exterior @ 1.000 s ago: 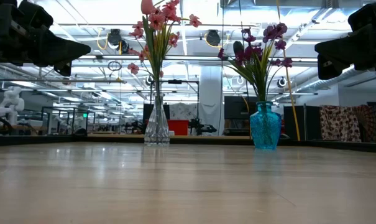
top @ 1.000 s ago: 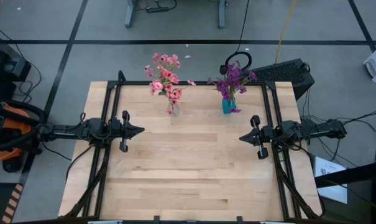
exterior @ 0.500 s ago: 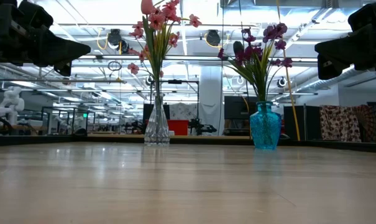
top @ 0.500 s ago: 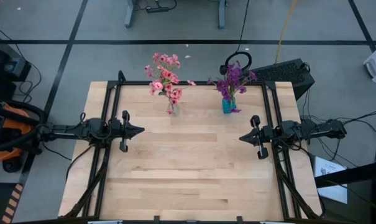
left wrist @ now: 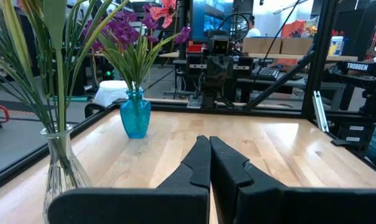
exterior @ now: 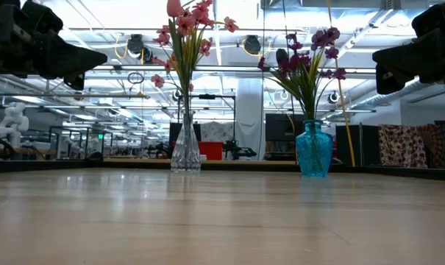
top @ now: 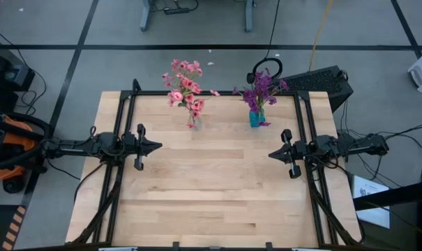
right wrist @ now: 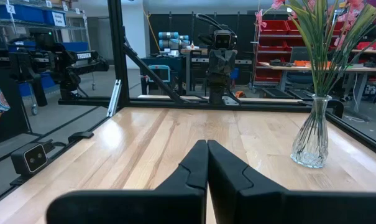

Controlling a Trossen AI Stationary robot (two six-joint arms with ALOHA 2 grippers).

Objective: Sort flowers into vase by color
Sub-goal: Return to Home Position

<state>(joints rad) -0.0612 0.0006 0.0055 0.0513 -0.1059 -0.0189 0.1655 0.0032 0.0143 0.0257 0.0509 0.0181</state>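
Both end effectors were shut, fingers pressed tip to tip, gripping nothing. The left end effector point(top: 159, 146) was at mid-left of the worktop point(top: 211, 202) and the right end effector point(top: 270, 153) at mid-right, pointing at each other. The pink flowers point(top: 185, 87) stood upright in the clear vase point(top: 191, 123) at the far edge, nearer the left arm. The purple flowers point(top: 261, 88) stood in the blue vase point(top: 256, 118), nearer the right arm. Sorting judged complete; no further reach needed.

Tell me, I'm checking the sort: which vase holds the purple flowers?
The blue vase, the right-hand one in the high view, holds the purple flowers; the clear vase beside it holds pink flowers.
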